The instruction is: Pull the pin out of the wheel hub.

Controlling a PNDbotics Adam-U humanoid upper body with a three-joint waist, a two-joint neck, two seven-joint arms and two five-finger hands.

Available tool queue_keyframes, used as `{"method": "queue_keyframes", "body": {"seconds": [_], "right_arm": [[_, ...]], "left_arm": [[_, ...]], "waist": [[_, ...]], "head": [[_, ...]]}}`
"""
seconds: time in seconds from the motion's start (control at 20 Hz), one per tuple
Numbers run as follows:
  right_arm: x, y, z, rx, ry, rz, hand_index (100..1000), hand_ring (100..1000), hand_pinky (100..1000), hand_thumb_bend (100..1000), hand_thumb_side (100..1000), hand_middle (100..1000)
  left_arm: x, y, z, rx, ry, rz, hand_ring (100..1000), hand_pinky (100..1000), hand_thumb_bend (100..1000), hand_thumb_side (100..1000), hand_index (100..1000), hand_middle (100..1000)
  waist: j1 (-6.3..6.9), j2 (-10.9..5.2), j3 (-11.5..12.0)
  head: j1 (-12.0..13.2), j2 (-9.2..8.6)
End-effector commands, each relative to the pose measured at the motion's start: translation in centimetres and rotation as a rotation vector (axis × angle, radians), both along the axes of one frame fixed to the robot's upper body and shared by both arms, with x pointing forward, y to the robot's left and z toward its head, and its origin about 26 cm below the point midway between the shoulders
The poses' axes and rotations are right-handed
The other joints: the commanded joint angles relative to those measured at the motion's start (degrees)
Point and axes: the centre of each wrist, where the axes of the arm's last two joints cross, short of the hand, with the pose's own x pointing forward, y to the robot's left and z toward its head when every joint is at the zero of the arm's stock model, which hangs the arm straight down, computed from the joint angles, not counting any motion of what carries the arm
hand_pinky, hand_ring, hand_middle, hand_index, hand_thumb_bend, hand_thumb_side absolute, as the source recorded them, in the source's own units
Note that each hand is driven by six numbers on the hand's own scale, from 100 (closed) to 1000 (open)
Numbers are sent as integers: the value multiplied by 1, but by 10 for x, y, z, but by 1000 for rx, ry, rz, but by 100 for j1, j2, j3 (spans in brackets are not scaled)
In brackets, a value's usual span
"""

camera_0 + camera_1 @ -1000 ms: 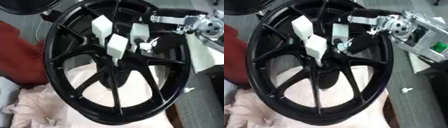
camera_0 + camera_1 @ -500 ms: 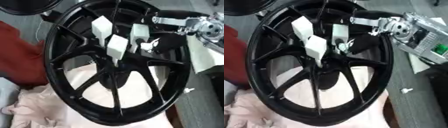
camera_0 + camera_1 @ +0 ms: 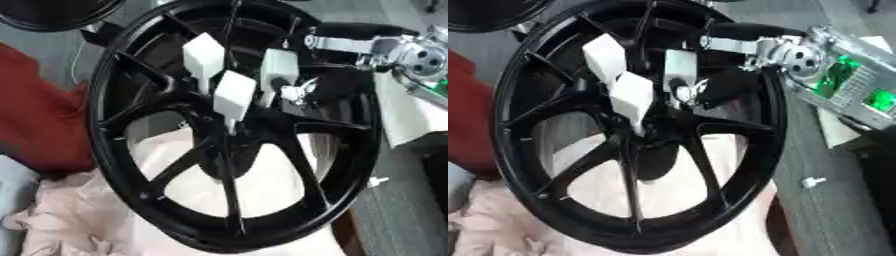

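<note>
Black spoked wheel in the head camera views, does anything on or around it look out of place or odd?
Nothing looks damaged or spilled. The black spoked wheel stands tilted over crumpled pale pink cloth. Three white block-shaped pieces cluster near its hub. One small white piece lies alone on the grey surface to its right, which looks stray.

Right hand (image 3: 689,75) (black fingers (image 3: 632,97)) at wheel hub (image 3: 654,135)

right arm (image 3: 750,42) enters from the upper right, black forearm ending in a silver wrist joint (image 3: 798,55). right hand (image 3: 241,80) reaches in at centre; its black fingers (image 3: 203,56) point left, spread apart, straight rather than curled. a small silver part shows beside the thumb-side finger (image 3: 278,70). whether the fingers grasp anything cannot be told. left hand not seen in either view.
</note>
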Motion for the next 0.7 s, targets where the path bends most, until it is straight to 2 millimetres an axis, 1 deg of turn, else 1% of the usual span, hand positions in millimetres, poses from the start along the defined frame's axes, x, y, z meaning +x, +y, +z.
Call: {"method": "queue_keyframes", "body": {"seconds": [0.05, 0.15, 0.25, 0.3, 0.35, 0.4, 0.6, 0.7], "right_arm": [[-3, -5, 10, -15, -17, -11, 863, 1000, 967, 100, 545, 706], [-3, -5, 11, -12, -13, -9, 846, 1000, 963, 100, 541, 683], [-3, -5, 12, -10, -10, -9, 846, 1000, 963, 100, 541, 683], [-3, -6, 12, -9, -8, -8, 811, 1000, 954, 100, 530, 642], [-3, -6, 12, -6, -5, -9, 811, 1000, 954, 100, 530, 642], [-3, -7, 12, -2, -4, -10, 780, 1000, 944, 100, 512, 609], [-3, -9, 14, 24, -14, -20, 709, 998, 919, 100, 469, 547], [-3, -9, 13, 37, -17, -21, 662, 957, 909, 100, 483, 512]], "left_arm": [[-2, 0, 8, 23, -27, -10, 610, 711, 100, 841, 710, 503], [-2, 0, 8, 23, -26, -9, 610, 711, 100, 840, 710, 503], [-2, 0, 8, 23, -25, -9, 610, 711, 100, 840, 710, 503], [-2, 0, 8, 23, -25, -10, 611, 711, 100, 840, 710, 503], [-2, 0, 8, 23, -25, -11, 611, 711, 100, 840, 710, 503], [-2, 0, 8, 23, -26, -11, 611, 711, 100, 837, 710, 504], [-1, 0, 9, 20, -30, -13, 612, 712, 100, 833, 710, 505], [-1, 0, 9, 19, -29, -14, 613, 712, 100, 833, 710, 505]], "waist": [[-27, 0, 2], [-33, -7, 3], [-36, -11, 4], [-36, -12, 1], [-34, -12, -2], [-33, -14, -1], [-25, -26, 10], [-20, -30, 9]], "head": [[-17, -70], [-17, -62], [-17, -58], [-13, -57], [-10, -55], [-9, -54], [-23, -64], [-33, -65]]}}
